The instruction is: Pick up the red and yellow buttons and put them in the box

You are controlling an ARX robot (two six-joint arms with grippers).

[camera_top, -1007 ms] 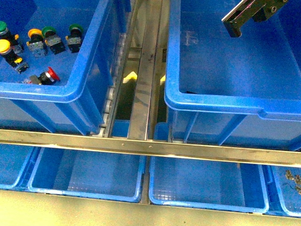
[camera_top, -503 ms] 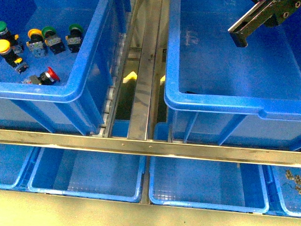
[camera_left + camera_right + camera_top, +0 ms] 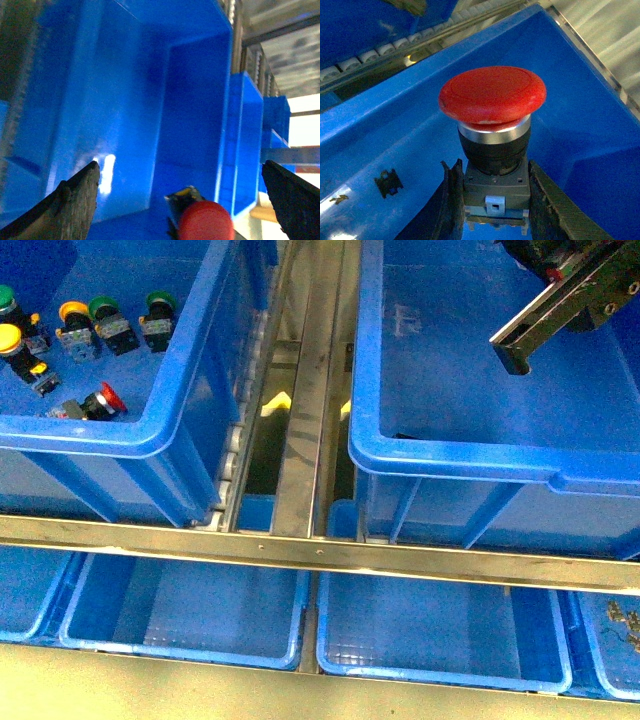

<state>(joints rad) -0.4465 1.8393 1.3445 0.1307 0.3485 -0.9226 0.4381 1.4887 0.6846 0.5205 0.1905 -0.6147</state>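
- The red button is clamped in the right hand. Both fingers pinch its grey block, and the cap points away from the palm.
- It hangs over the box, with the smooth blue floor underneath the hand. I see no contact with that floor.
- To do this step well, I'd lower the hand close to the floor before letting go. That wide cap looks top-heavy and would likely roll or bounce on slick plastic. The hand should also stay inside the rim.
- The button has a glossy red mushroom cap, a bright metal collar, a black barrel and a squared grey block with a small clip. The box is shiny blue plastic with a thick, rounded rim.
- The left hand is spread wide and carries nothing. A second red button sits well away from it, inside the other crate.
- A yellow button lies in that crate too, among green-capped buttons.
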